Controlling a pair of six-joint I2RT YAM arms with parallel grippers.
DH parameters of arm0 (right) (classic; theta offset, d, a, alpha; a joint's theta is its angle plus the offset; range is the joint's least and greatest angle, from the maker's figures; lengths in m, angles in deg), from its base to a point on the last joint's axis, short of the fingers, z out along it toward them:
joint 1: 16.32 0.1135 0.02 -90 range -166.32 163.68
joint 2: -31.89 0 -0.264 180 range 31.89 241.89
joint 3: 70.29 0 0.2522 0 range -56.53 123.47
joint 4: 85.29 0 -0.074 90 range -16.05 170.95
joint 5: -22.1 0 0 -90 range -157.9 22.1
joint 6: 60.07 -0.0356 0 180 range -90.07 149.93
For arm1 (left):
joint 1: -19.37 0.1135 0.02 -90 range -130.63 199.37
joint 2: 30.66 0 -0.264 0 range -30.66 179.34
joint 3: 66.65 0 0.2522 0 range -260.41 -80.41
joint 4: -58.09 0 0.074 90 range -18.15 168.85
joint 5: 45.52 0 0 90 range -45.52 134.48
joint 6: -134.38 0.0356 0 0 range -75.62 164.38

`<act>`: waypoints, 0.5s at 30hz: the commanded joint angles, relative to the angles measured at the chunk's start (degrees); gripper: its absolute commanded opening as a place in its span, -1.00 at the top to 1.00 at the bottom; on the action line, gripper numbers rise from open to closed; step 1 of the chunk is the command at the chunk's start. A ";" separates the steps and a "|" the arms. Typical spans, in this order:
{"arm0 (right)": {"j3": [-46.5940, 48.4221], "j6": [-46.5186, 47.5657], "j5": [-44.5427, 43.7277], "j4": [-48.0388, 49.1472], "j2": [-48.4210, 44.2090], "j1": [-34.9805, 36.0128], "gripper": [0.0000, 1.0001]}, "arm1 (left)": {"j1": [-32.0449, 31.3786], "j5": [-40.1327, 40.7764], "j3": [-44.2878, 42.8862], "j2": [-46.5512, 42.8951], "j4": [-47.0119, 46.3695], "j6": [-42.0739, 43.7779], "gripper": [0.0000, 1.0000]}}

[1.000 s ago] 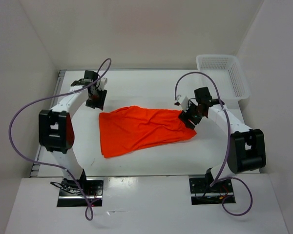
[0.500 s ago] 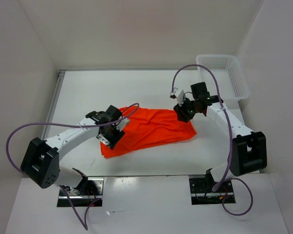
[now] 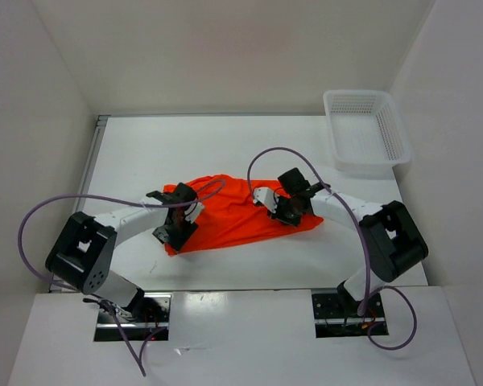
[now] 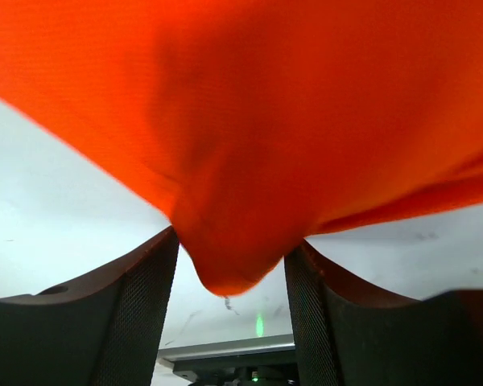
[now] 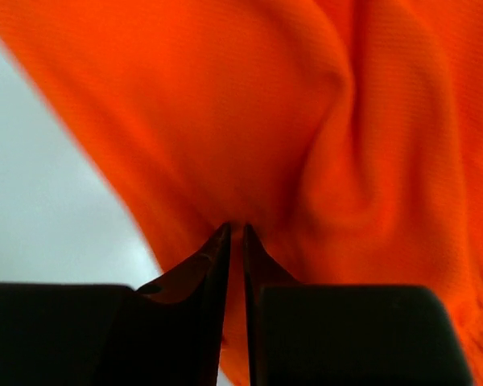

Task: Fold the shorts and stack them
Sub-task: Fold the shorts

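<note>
The orange-red shorts [image 3: 235,215] lie crumpled in the middle of the white table [image 3: 145,161]. My left gripper [image 3: 175,229] is at their near-left corner. In the left wrist view it [image 4: 232,240] is open, and a rounded fold of the shorts [image 4: 249,121] bulges down between the two mesh pads [image 4: 145,314]. My right gripper [image 3: 278,209] is on the right part of the cloth. In the right wrist view its fingertips [image 5: 222,241] stand almost together with a thin pinch of the shorts [image 5: 266,121] between them.
A white mesh basket [image 3: 367,129] stands at the back right corner. White walls close the table on three sides. Purple cables loop over both arms, and the arm bases are at the near edge.
My left arm swung from the back left down to the shorts' near-left corner. My right gripper moved left over the cloth and closed on it. The shorts lie much as they did.
</note>
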 commanded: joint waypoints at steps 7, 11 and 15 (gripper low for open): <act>2.88 -2.76 -14.52 20.15 7.87 -2.18 0.78 | 15.28 9.17 -10.85 13.94 -10.90 0.30 -0.24; 9.29 -2.15 -15.32 20.35 11.74 -2.98 0.78 | 17.91 10.58 -16.23 18.69 -11.43 0.30 -0.22; 14.57 -1.62 -9.98 14.72 11.23 -2.98 0.60 | 16.61 8.48 -16.43 17.13 -10.55 0.30 -0.22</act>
